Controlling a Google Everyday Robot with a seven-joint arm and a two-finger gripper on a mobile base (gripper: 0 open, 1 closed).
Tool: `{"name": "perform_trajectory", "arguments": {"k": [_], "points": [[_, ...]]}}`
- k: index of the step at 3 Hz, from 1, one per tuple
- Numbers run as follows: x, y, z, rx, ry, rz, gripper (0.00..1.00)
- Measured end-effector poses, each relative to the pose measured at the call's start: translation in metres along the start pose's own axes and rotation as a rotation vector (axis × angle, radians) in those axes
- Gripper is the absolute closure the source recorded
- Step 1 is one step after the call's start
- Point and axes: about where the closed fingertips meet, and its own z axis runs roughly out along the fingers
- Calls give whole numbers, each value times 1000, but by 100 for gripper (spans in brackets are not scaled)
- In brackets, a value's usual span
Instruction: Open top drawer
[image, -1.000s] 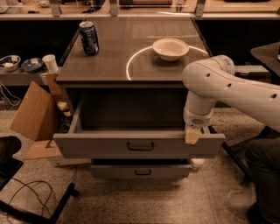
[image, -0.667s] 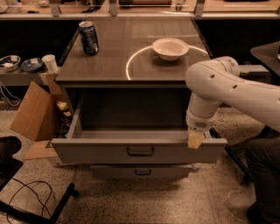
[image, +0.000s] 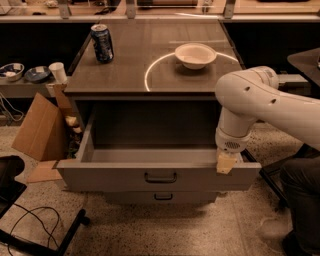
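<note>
The top drawer (image: 120, 177) is a wide grey metal drawer with a deep empty box and a small dark loop handle (image: 160, 177) at the middle of its front. It stands pulled far out from under the dark cabinet top. My gripper (image: 226, 162) hangs from the white arm on the right and rests at the top edge of the drawer front, near its right end. A narrower grey drawer (image: 162, 197) with its own small handle shows just below.
On the cabinet top (image: 130, 75) stand a blue soda can (image: 102, 43) at the back left and a white bowl (image: 195, 54) inside a white ring mark. A cardboard box (image: 40, 127) leans at the left. A person's leg (image: 300, 195) is at the right. Cables lie on the floor.
The top drawer has slid a little further out toward the camera, and my gripper has moved with its front edge, slightly down and to the right.
</note>
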Motion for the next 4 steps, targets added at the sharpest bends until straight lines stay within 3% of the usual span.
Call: {"name": "perform_trajectory", "arguments": {"k": [1, 4], "points": [[5, 9, -1, -17, 2, 9, 98], [5, 9, -1, -17, 2, 9, 30]]}}
